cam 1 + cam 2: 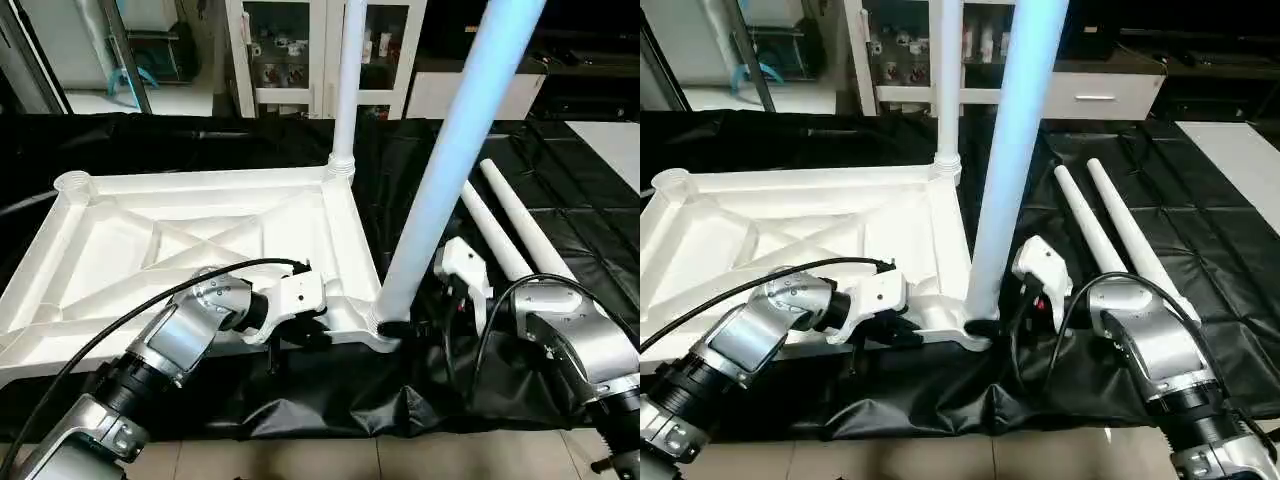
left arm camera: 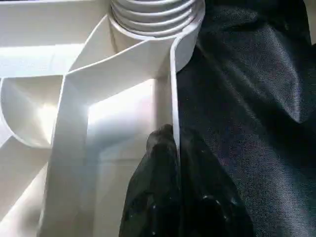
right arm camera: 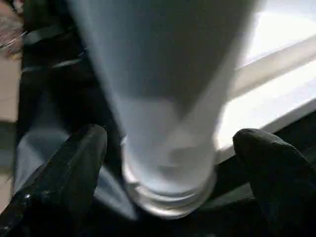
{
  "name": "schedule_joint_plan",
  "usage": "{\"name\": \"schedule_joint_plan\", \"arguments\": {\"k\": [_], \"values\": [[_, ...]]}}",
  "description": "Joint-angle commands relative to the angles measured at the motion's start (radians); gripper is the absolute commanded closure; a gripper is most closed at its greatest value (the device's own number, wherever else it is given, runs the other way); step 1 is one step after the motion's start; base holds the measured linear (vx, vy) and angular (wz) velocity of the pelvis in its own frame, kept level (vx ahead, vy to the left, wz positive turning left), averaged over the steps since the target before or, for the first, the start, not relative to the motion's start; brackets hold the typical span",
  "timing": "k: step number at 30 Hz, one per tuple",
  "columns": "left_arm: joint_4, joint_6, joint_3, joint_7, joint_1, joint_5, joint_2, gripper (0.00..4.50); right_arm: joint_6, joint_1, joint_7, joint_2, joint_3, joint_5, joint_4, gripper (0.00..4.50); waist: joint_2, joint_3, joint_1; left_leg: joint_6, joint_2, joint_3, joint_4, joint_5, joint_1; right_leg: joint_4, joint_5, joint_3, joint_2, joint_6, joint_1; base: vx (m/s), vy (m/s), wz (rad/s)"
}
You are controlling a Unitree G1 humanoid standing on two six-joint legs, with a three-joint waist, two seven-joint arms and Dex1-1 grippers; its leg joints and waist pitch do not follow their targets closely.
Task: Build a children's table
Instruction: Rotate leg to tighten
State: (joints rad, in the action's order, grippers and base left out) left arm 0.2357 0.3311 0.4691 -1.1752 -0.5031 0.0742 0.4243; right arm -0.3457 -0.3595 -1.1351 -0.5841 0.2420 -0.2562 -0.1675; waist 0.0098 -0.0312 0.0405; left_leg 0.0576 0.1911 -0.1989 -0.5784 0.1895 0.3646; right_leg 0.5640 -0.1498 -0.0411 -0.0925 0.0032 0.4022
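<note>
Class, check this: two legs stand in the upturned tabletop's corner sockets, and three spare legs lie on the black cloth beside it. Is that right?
Not quite. The left eye view shows two spare legs lying on the black cloth, not three. Two legs do stand in the tabletop sockets.

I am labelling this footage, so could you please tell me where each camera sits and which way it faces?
Left eye view: head, looking forward and down at the upturned white plastic ribbed tabletop; both silver forearms show.
Right eye view: same scene, slightly offset; shares the two loose white tube legs.
Left wrist view: along the left gripper, shut on the tabletop's rim.
Right wrist view: along the right gripper, open around the near standing white tube leg, shared with both eye views.
</note>
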Motion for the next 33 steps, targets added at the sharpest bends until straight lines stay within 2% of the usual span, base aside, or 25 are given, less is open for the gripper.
{"name": "schedule_joint_plan", "arguments": {"k": [1,4,7,9,10,11,13,17,18,25,31,33], "values": [[0.007,0.015,0.068,-0.039,0.028,0.021,0.003,4.5,0.015,-0.021,-0.018,-0.008,0.01,0.023,0.002,0.09,-0.006,0.052,-0.002,-0.039,0.038,0.015,0.069,0.243,-0.013,-0.049,-0.24,0.027,-0.039,-0.217,-0.037,0.0,0.0,0.0],[0.009,0.011,0.065,-0.033,0.028,0.023,0.004,4.5,0.029,-0.027,-0.003,0.006,0.009,0.033,-0.02,0.09,-0.005,0.053,0.0,-0.048,0.037,0.014,0.067,0.225,-0.013,-0.047,-0.221,0.026,-0.039,-0.228,-0.038,0.0,0.0,0.0],[0.012,0.008,0.063,-0.028,0.028,0.023,0.004,4.5,0.046,-0.037,0.019,0.03,0.005,0.037,-0.047,0.43,-0.005,0.051,-0.004,-0.041,0.036,0.015,0.068,0.243,-0.011,-0.049,-0.251,0.024,-0.04,-0.226,-0.038,0.0,0.0,0.0],[0.014,0.008,0.063,-0.027,0.027,0.023,0.003,4.5,0.054,-0.043,0.031,0.045,0.001,0.036,-0.061,0.48,-0.004,0.052,-0.002,-0.036,0.037,0.015,0.068,0.253,-0.014,-0.05,-0.262,0.025,-0.039,-0.22,-0.037,0.0,0.0,0.0],[0.015,0.007,0.064,-0.027,0.026,0.023,0.003,4.5,0.059,-0.047,0.038,0.055,-0.001,0.036,-0.07,0.77,-0.004,0.052,-0.003,-0.034,0.036,0.015,0.068,0.251,-0.013,-0.049,-0.257,0.025,-0.038,-0.22,-0.037,0.0,0.0,0.0],[0.016,0.008,0.064,-0.026,0.026,0.023,0.002,4.5,0.064,-0.049,0.041,0.062,-0.001,0.04,-0.076,0.86,-0.006,0.052,-0.003,-0.034,0.036,0.015,0.067,0.251,-0.013,-0.048,-0.257,0.025,-0.039,-0.222,-0.036,0.0,0.0,0.0],[0.017,0.01,0.064,-0.026,0.025,0.022,0.0,4.5,0.069,-0.05,0.04,0.067,0.004,0.048,-0.08,0.9,-0.007,0.051,-0.004,-0.032,0.036,0.016,0.068,0.26,-0.011,-0.049,-0.266,0.025,-0.038,-0.218,-0.038,0.0,0.0,0.0],[0.015,0.013,0.063,-0.027,0.026,0.022,0.001,4.5,0.09,-0.051,0.027,0.068,0.02,0.067,-0.094,1.38,-0.007,0.047,-0.006,-0.023,0.036,0.017,0.069,0.306,-0.013,-0.053,-0.334,0.027,-0.039,-0.202,-0.032,0.0,0.0,0.0],[0.014,0.013,0.063,-0.027,0.027,0.022,0.002,4.5,0.096,-0.052,0.025,0.067,0.023,0.071,-0.098,1.38,-0.007,0.047,-0.007,-0.022,0.036,0.018,0.069,0.31,-0.013,-0.054,-0.341,0.027,-0.039,-0.199,-0.032,0.0,0.0,0.0],[0.005,0.024,0.069,-0.039,0.035,0.023,0.015,4.5,0.123,-0.056,0.001,0.053,0.042,0.095,-0.123,1.93,-0.007,0.048,-0.01,-0.025,0.035,0.018,0.068,0.306,-0.012,-0.052,-0.326,0.026,-0.038,-0.202,-0.032,0.0,0.0,0.0],[0.023,0.026,0.051,0.002,0.033,0.028,-0.005,4.5,0.131,-0.056,0.039,0.072,0.031,0.108,-0.163,2.0,-0.008,0.048,-0.012,-0.023,0.035,0.019,0.07,0.318,-0.012,-0.054,-0.335,0.026,-0.037,-0.2,-0.031,0.0,0.0,0.0],[0.037,0.03,0.039,0.028,0.028,0.028,-0.019,4.5,0.125,-0.059,0.073,0.089,0.017,0.108,-0.184,2.0,-0.008,0.045,-0.013,-0.015,0.034,0.02,0.071,0.345,-0.013,-0.058,-0.376,0.025,-0.037,-0.192,-0.028,0.0,0.0,0.0]]}}
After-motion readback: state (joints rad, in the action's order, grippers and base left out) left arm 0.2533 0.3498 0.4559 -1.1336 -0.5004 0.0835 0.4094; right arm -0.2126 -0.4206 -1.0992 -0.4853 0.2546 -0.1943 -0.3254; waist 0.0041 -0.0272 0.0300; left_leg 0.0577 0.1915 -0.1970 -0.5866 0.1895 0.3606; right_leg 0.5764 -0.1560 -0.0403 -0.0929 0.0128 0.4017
